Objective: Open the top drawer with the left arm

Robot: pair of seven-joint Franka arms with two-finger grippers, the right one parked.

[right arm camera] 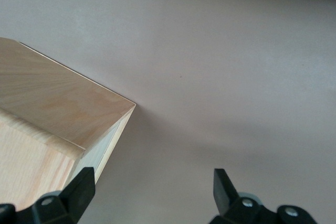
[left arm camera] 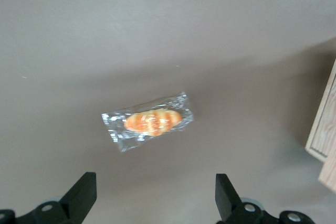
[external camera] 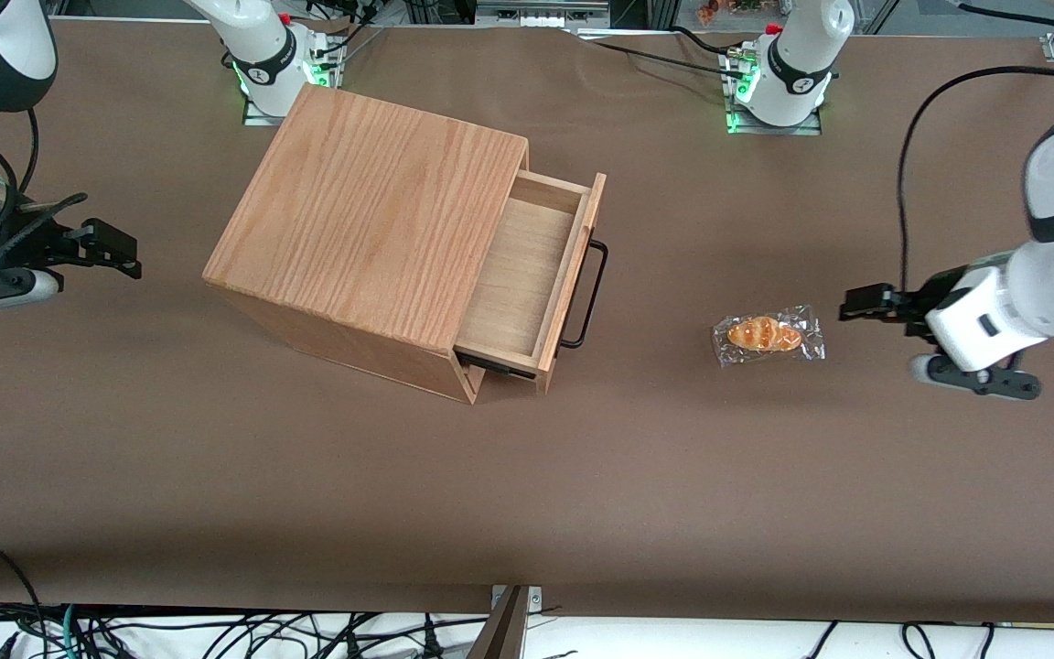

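Observation:
The top drawer [external camera: 527, 275] stands pulled out of the oak cabinet [external camera: 362, 229], its pale floor bare and nothing in it. Its thin black bar handle [external camera: 587, 293] faces the working arm's end of the table. The left arm's gripper [external camera: 859, 303] hovers well away from the handle, toward the working arm's end, with a wrapped bread roll between it and the drawer. In the left wrist view the gripper [left arm camera: 155, 184] is open, its black fingertips [left arm camera: 84, 187] wide apart with only table between them. A wooden edge of the drawer unit [left arm camera: 324, 119] shows in that view.
A bread roll in a clear wrapper [external camera: 768, 335] [left arm camera: 149, 121] lies on the brown table [external camera: 527, 494], close to the gripper. The arm bases [external camera: 779, 82] stand at the table edge farthest from the front camera. Cables hang along the nearest edge.

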